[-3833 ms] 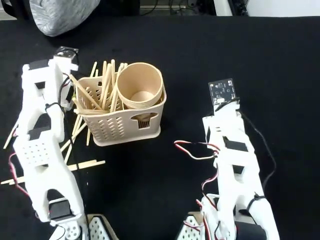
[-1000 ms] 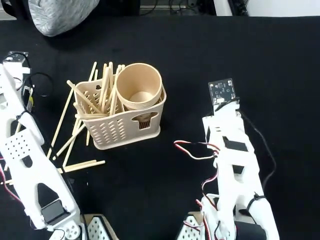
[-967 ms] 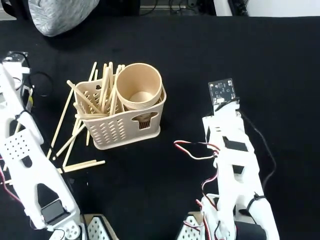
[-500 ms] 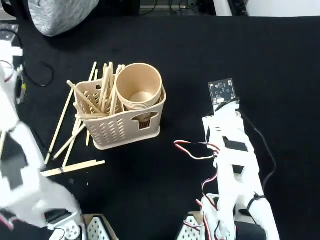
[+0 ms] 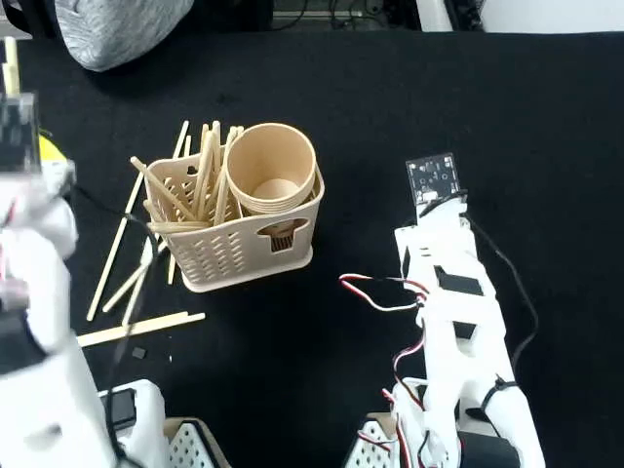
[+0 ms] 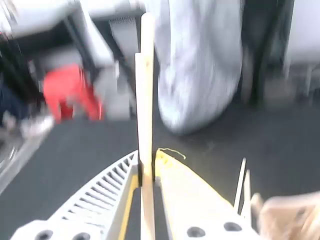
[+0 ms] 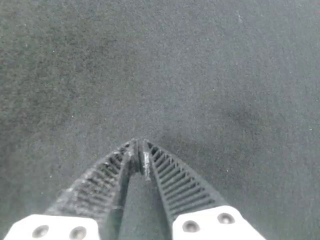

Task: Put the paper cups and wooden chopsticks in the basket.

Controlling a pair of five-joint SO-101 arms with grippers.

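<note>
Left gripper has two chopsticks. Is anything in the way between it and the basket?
Nothing visible blocks it. The left gripper holds the chopsticks up, off to the side of the basket; only loose chopsticks lie flat on the table between. Inside, leaning chopsticks crowd its open half.

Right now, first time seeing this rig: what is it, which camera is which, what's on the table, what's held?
Two small white robot arms sit side by side at a black table. One picture looks down from a fixed overhead camera; the other two come from a camera on each wrist. A slotted basket holds stacked paper cups and upright chopsticks; loose chopsticks lie on the table beside it. The left gripper is shut on two chopsticks. The right gripper is shut and empty, over bare table.
</note>
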